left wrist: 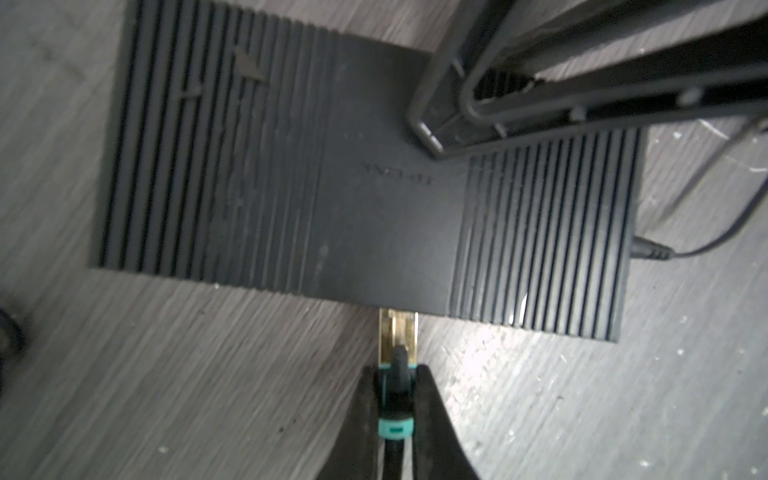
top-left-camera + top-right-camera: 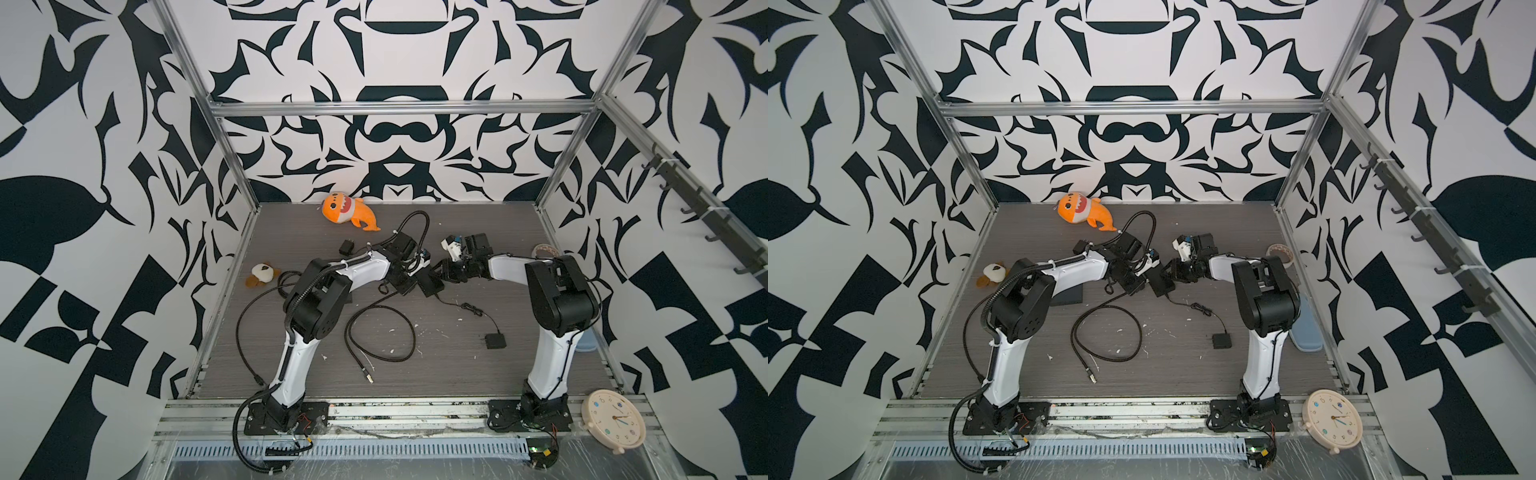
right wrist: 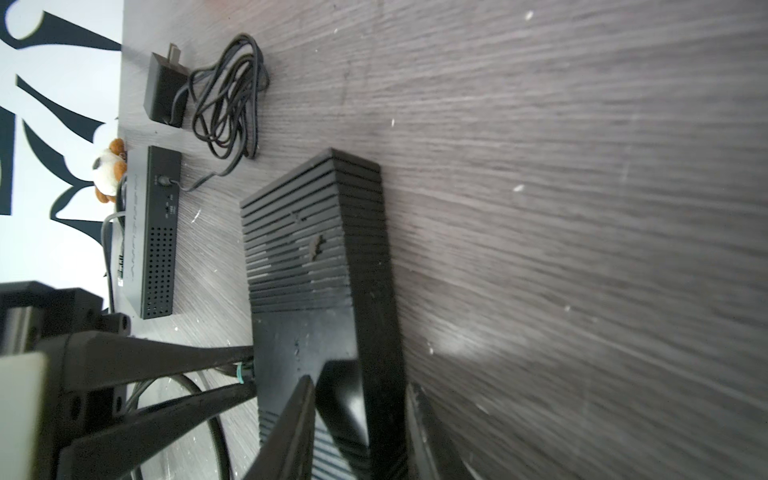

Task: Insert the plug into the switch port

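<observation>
The switch (image 1: 374, 199) is a flat black ribbed box lying on the table, seen in both top views (image 2: 430, 284) (image 2: 1160, 286). My left gripper (image 1: 397, 370) is shut on the plug (image 1: 398, 332), a gold connector with a teal and black boot. The plug's front end meets the switch's near side face; the port itself is hidden under the top edge. My right gripper (image 3: 359, 384) is part open around the switch (image 3: 316, 257), one finger over its top and one against its far side. Its fingers (image 1: 540, 99) show in the left wrist view.
A thin power lead (image 2: 469, 308) runs from the switch to a black adapter (image 2: 495, 340). A braided cable (image 2: 382, 332) loops at mid-table. A second black box (image 3: 156, 232), an adapter with coiled lead (image 3: 166, 89), a plush dog (image 2: 264, 274) and an orange shark (image 2: 347, 210) lie to the left.
</observation>
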Robot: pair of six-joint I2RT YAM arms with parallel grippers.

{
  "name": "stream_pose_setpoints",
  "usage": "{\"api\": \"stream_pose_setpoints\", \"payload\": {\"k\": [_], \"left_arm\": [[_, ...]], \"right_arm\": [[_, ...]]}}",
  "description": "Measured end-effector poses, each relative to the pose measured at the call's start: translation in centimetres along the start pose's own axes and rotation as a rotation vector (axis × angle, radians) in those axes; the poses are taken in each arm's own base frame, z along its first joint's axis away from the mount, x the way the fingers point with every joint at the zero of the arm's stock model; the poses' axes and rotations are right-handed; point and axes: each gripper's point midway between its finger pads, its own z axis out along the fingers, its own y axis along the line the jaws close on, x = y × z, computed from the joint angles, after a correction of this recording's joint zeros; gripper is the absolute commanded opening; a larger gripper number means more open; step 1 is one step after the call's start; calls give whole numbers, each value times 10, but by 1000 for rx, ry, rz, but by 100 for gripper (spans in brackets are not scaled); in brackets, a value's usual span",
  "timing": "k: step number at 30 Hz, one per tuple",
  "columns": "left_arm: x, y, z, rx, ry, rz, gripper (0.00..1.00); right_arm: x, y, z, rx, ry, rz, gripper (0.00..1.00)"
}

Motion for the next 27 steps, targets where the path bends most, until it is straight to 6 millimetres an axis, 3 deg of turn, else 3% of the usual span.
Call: {"api": "stream_pose_setpoints", "payload": {"k": [27], "left_arm": [[-7, 1, 2, 92, -16, 45, 0]], "right_arm": [[0, 3, 3, -24, -172, 132, 29]]}}
